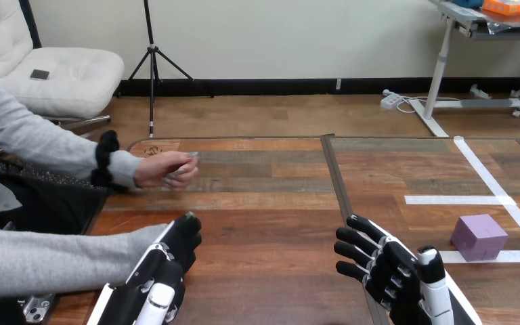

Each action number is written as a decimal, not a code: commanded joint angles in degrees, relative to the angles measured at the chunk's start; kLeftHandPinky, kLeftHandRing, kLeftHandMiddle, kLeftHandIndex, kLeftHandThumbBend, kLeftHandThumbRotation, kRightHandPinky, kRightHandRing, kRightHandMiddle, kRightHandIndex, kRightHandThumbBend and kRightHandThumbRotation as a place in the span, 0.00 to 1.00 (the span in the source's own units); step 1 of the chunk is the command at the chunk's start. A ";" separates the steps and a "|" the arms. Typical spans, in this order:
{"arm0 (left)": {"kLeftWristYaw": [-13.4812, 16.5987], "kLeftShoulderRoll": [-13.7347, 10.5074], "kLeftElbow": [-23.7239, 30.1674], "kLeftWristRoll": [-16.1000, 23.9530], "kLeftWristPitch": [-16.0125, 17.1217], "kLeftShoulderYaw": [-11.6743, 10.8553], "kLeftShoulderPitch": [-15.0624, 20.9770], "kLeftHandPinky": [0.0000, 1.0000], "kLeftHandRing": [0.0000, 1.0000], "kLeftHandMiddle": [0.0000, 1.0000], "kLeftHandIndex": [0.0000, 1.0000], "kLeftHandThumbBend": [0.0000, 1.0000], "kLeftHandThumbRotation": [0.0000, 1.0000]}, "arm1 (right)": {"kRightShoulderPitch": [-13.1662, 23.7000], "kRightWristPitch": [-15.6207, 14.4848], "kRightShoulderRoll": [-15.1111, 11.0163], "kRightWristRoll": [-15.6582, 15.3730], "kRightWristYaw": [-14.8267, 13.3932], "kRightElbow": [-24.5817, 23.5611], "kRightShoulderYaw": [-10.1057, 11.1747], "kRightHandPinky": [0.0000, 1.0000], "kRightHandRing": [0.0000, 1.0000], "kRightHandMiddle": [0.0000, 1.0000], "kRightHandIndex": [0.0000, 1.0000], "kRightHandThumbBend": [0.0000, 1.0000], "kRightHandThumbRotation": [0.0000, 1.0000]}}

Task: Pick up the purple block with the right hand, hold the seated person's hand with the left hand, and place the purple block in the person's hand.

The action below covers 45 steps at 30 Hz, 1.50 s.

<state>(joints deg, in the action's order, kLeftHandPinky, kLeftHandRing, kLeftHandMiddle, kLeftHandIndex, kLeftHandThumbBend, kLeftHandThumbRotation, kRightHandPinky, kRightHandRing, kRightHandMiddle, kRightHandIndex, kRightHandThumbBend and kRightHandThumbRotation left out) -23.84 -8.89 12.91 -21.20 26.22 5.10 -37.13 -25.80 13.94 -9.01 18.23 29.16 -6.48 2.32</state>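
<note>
— What are the fingers (pixel 359 237) of the right hand (pixel 386 271) doing?

— They're spread and slack, with nothing in them. The hand sits well above the table (pixel 271 223), palm side turned inward.

— And the block (pixel 479 236)?

— It's off to that hand's right and a little further out, sitting on the white tape (pixel 457 200), near the hand but not touching it. It's a cube, so I see no long axis to line up with. I'd say the hand has to swing outward, thumb side first.

— Which hand is closer to it?

— The right, easily. The left hand (pixel 166 261) is well apart from it, across the table.

— Is the left hand holding anything?

— I can't tell its grip from here. A grey sleeve (pixel 54 261) runs up to it. The person's hand (pixel 169 169) is further out, above the table and apart from the left hand, with nothing to be seen in it.
</note>
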 commanded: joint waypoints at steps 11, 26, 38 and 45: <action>0.23 -0.56 0.74 0.56 2.10 -5.12 6.31 1.00 1.00 0.95 0.83 0.68 0.71 | 11.37 2.33 -1.66 -1.26 0.10 1.26 1.65 0.90 0.90 0.91 0.91 0.91 1.00; 2.43 0.44 3.06 2.67 2.10 -6.64 6.11 0.92 0.93 0.88 0.80 0.61 0.74 | 17.84 4.77 -2.84 -2.29 -1.30 7.13 3.64 0.92 0.91 0.92 0.93 0.91 1.00; 2.04 0.41 4.39 1.70 0.95 -5.82 4.61 0.91 0.93 0.88 0.80 0.60 0.72 | 22.18 5.19 -3.99 -1.86 -1.49 11.21 5.48 0.91 0.92 0.92 0.93 0.93 1.00; -0.09 -0.08 3.24 -0.31 0.27 -5.38 4.62 0.91 0.97 0.92 0.84 0.65 0.71 | 24.86 5.69 -4.97 -3.00 -2.07 13.88 6.80 0.92 0.93 0.93 0.93 0.93 1.00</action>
<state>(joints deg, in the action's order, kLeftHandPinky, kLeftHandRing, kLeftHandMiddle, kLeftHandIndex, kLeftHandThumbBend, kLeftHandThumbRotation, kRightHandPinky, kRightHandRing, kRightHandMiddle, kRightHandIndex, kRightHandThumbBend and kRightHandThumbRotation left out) -22.59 -8.52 14.39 -20.10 26.70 -0.81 -33.97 -6.85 17.87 -12.13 15.63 27.62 5.76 7.46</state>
